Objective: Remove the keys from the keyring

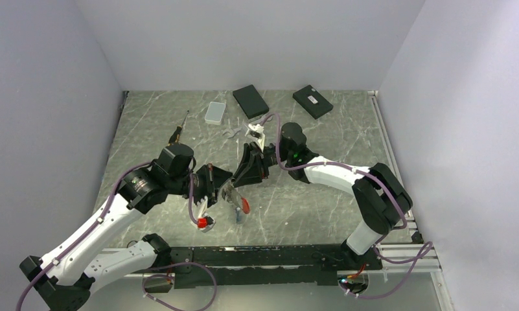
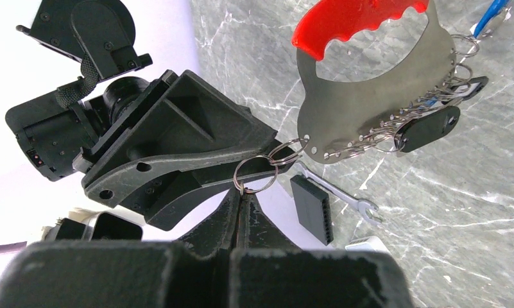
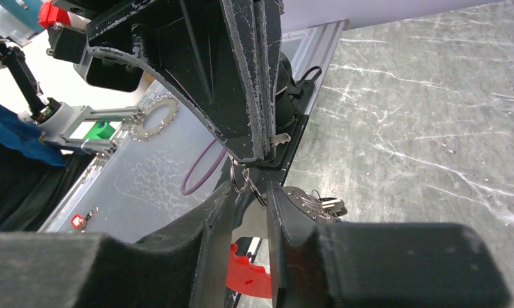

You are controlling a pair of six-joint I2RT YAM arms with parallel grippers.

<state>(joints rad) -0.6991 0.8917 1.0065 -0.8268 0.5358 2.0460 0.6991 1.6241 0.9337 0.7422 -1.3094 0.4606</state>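
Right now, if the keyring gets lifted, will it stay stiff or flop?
The keyring is mostly metal plate, probably rigid. The rings along its edge look loosely linked, likely to swing. Hanging from one small ring, it may twist.

On the marble table (image 1: 289, 214) — black box (image 1: 251, 100), second black box (image 1: 312, 101), pale case (image 1: 215, 113), screwdriver (image 1: 179, 129) to their left

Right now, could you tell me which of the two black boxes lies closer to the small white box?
The left black box, just right of the white box; the other black box sits farther right.
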